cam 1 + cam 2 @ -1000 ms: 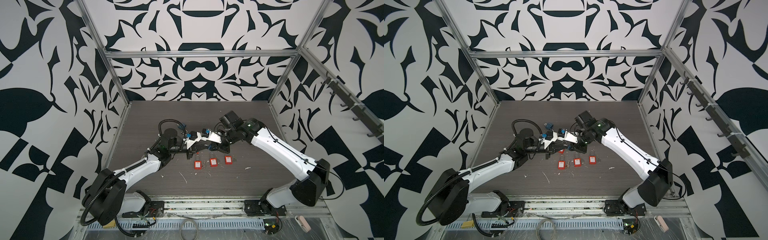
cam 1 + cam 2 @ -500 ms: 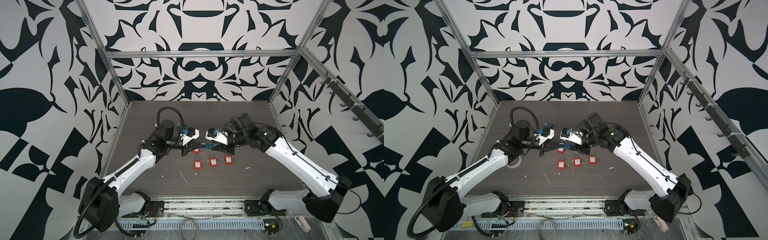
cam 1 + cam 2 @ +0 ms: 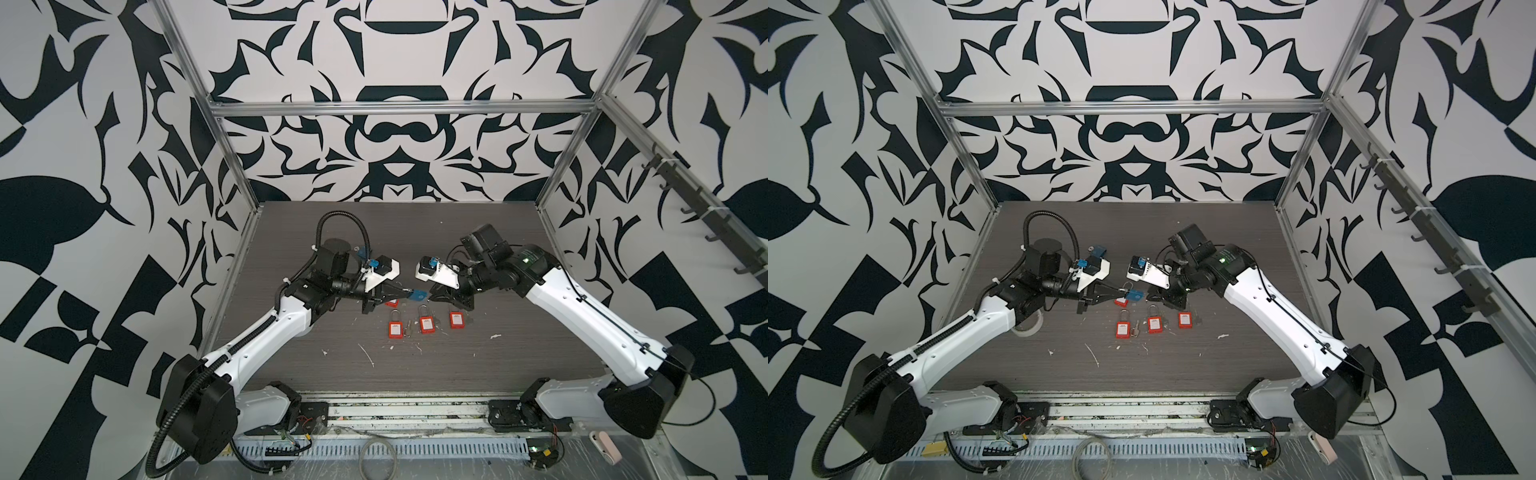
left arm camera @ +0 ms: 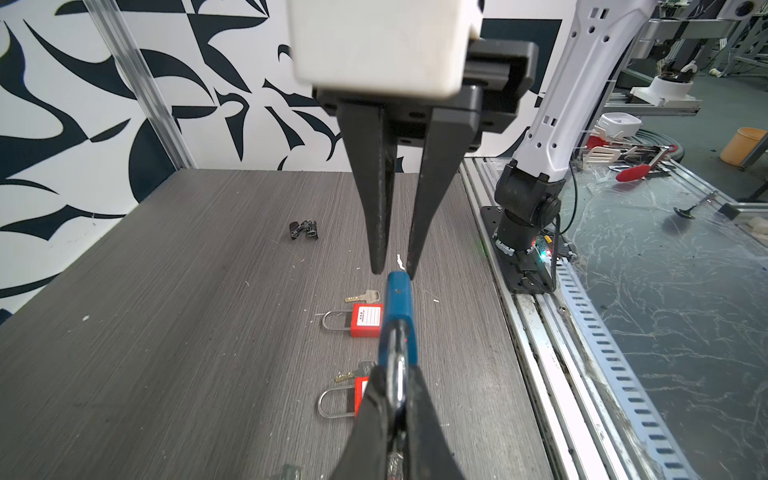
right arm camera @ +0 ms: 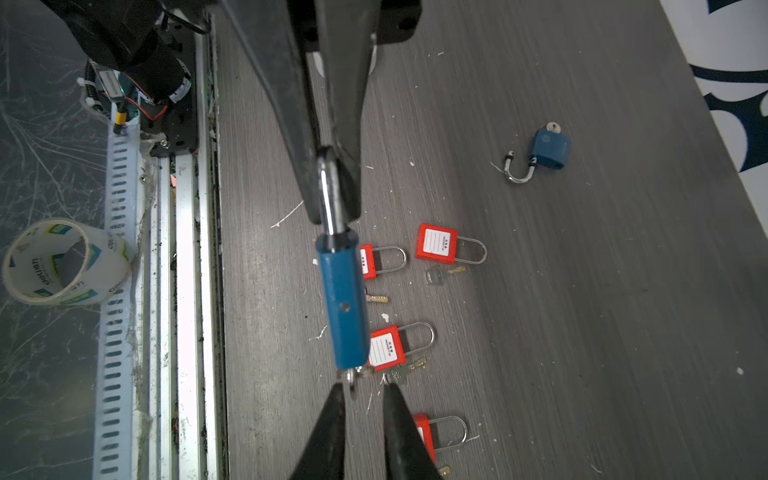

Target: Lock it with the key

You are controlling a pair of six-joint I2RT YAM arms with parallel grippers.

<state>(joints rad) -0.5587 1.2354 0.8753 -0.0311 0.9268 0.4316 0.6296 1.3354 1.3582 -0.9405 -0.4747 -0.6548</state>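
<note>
Right arm has drawn back from the middle since a second ago. Its pincer (image 5: 363,392) now sits with tips narrowly spread either side of the key (image 5: 352,379) in the blue padlock (image 5: 343,303). Left pincer (image 5: 332,212) pinches that padlock's shackle, holding it high above the row of red padlocks (image 3: 424,323) on the desk (image 3: 457,365).

Grey woodgrain table (image 3: 457,361): red padlocks (image 3: 424,325) in a row, keys (image 5: 440,275) just beside them, blue padlock (image 5: 548,149) well behind them.
</note>
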